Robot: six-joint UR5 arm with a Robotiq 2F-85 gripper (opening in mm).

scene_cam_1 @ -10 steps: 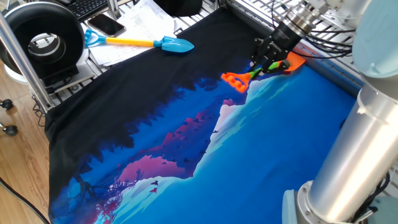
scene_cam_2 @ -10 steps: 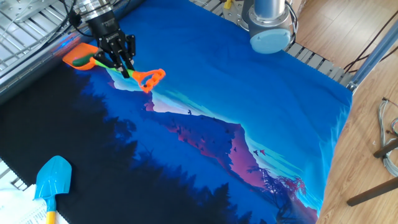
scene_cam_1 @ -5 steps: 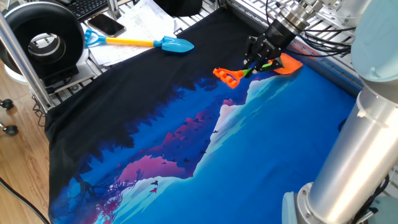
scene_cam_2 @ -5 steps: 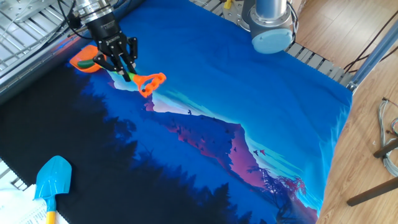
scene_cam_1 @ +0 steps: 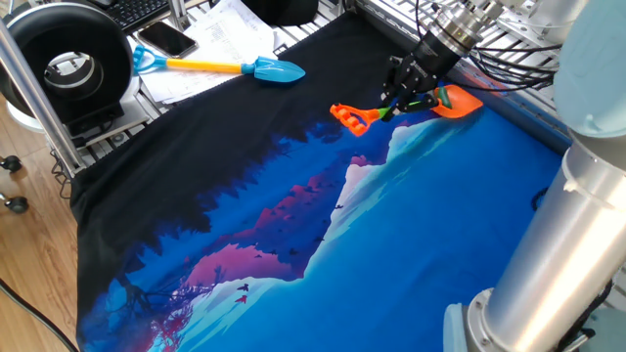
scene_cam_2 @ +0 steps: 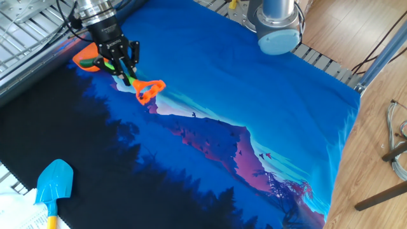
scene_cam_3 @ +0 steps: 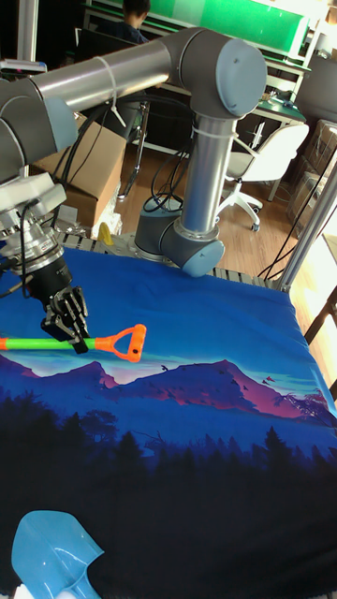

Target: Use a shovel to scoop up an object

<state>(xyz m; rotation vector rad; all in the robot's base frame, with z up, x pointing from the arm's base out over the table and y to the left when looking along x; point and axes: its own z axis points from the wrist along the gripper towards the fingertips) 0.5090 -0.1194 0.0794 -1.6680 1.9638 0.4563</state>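
My gripper (scene_cam_1: 403, 98) is shut on the lime-green shaft of the shovel (scene_cam_1: 391, 110), close to its handle. The orange blade (scene_cam_1: 460, 102) points to the far right and the orange D-handle (scene_cam_1: 349, 115) points left, over the blue and black cloth. From the other fixed view the gripper (scene_cam_2: 124, 71) holds the shovel (scene_cam_2: 150, 90) with the blade (scene_cam_2: 88, 59) at the far left. A small green patch, the object (scene_cam_2: 105, 63), sits on the blade beside the fingers. The tall fixed view shows the gripper (scene_cam_3: 70, 337) on the shaft (scene_cam_3: 28, 344); the blade is cut off at the left.
A blue-bladed, yellow-shafted toy shovel (scene_cam_1: 256, 68) lies at the cloth's far edge, also visible as blue shovel (scene_cam_2: 53, 182). A phone (scene_cam_1: 166, 39), papers and a black round device (scene_cam_1: 68, 64) sit beyond it. The arm's base (scene_cam_2: 276, 28) stands at the cloth's edge.
The gripper has turned the shovel while holding it. In the one fixed view the handle swung left and away; in the other fixed view it dropped toward the camera and the blade shifted slightly right.
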